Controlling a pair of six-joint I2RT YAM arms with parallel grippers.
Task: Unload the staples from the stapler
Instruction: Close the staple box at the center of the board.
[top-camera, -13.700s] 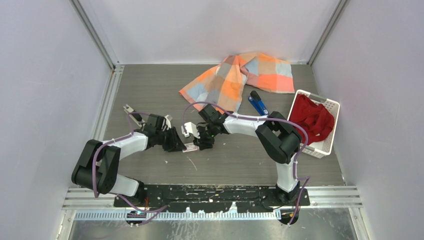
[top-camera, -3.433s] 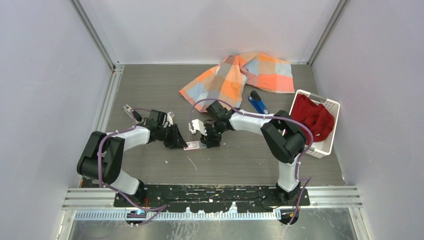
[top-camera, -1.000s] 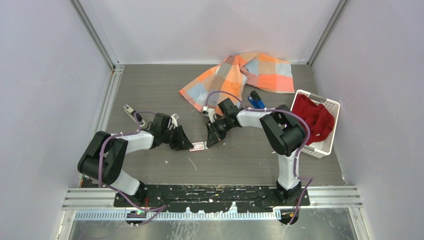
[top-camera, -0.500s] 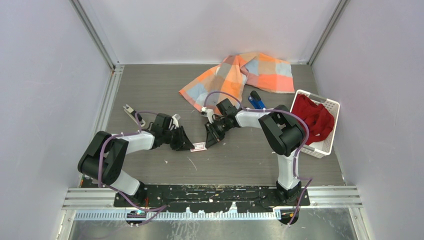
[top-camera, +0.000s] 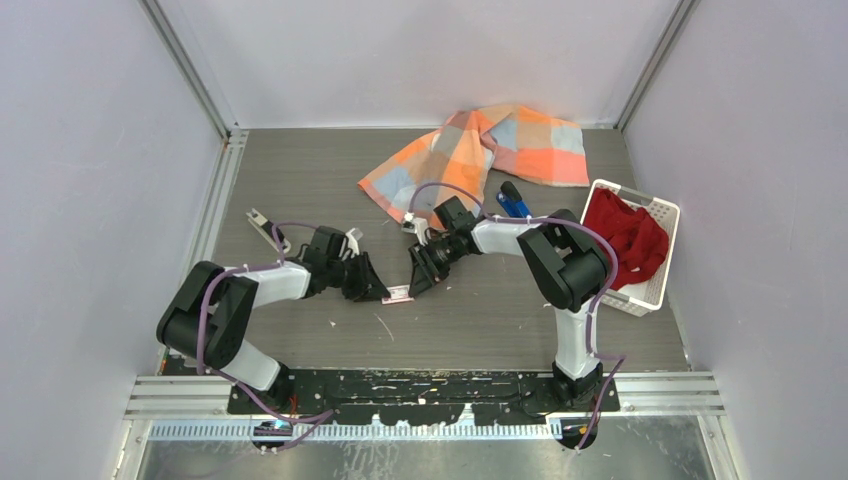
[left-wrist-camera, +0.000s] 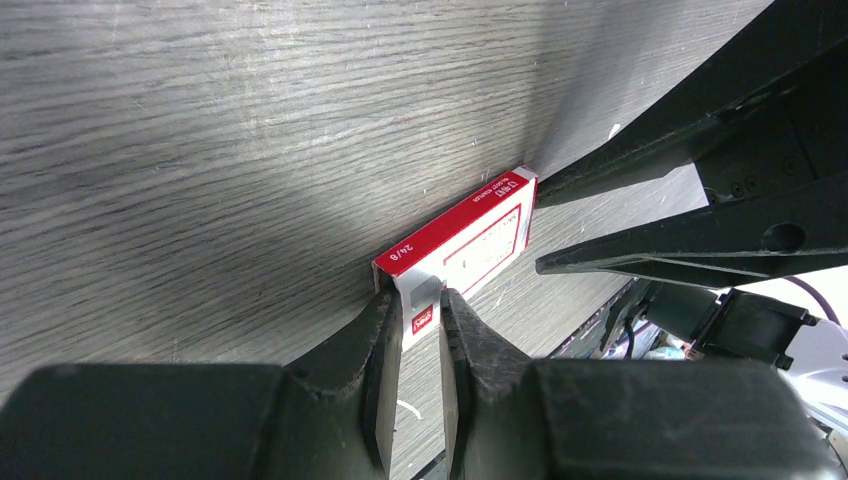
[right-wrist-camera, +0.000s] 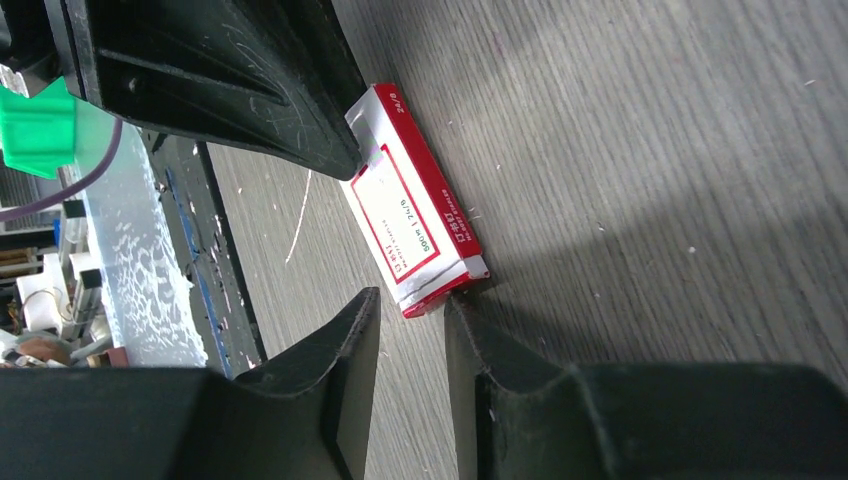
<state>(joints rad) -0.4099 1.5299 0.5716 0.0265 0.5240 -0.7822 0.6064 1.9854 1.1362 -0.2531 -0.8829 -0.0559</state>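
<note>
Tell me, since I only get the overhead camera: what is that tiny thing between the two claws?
Observer: A flat white-and-red packet with small print on its face.
Operator: Is either claw actually holding it?
Observer: Yes. The left wrist view shows the left gripper pinched on one narrow end of it.
Operator: And the other claw?
Observer: In the right wrist view, the right gripper has its jaws parted right at the packet's opposite end, not clamped on it.
</note>
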